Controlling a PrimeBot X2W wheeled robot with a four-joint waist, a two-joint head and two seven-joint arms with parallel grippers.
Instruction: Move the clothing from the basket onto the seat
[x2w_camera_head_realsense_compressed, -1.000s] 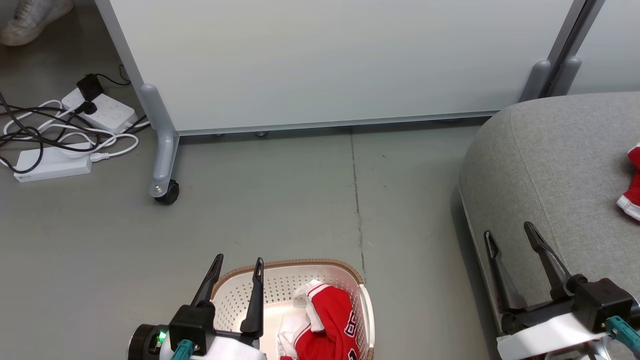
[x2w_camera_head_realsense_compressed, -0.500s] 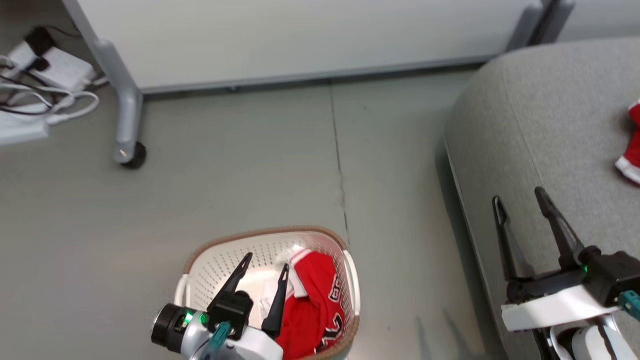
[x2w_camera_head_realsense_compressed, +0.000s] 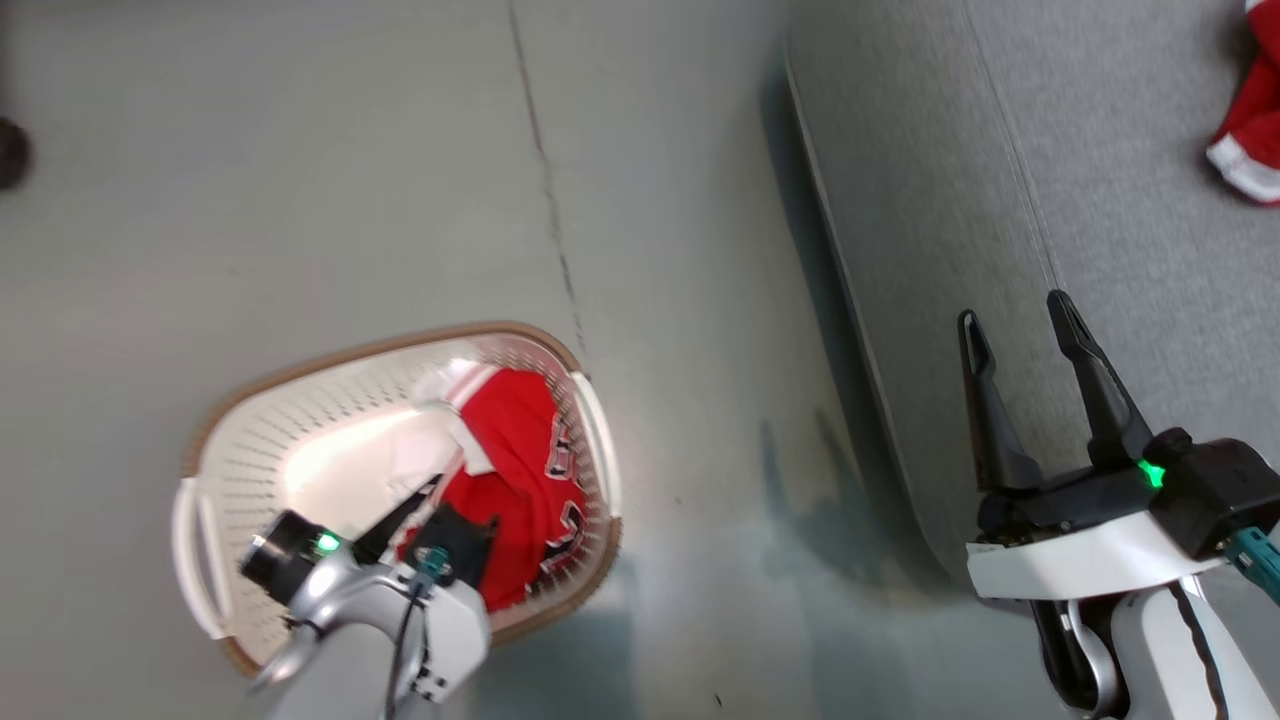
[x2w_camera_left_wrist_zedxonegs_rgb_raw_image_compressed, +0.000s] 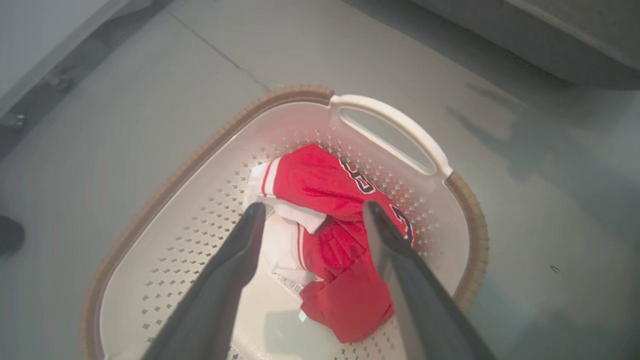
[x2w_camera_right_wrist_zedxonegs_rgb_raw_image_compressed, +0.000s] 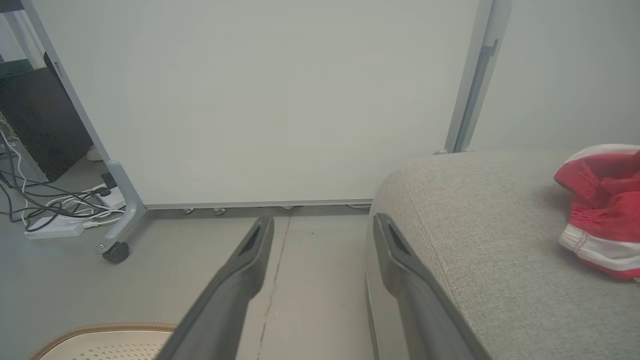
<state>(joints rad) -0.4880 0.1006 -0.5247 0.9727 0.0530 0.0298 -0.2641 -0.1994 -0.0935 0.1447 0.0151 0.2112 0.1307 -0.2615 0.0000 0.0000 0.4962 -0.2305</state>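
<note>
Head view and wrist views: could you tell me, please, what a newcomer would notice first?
The crumpled red jersey with black-white lettering stands out in the white perforated plastic basket with a brown rim, the open left hand poised above it. Next, red white-banded shorts lie on the large grey fabric seat to the right.

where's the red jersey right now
In the head view's lower left, the jersey lies crumpled inside the basket, at the end nearer the seat, with the left end effector open over it.
</note>
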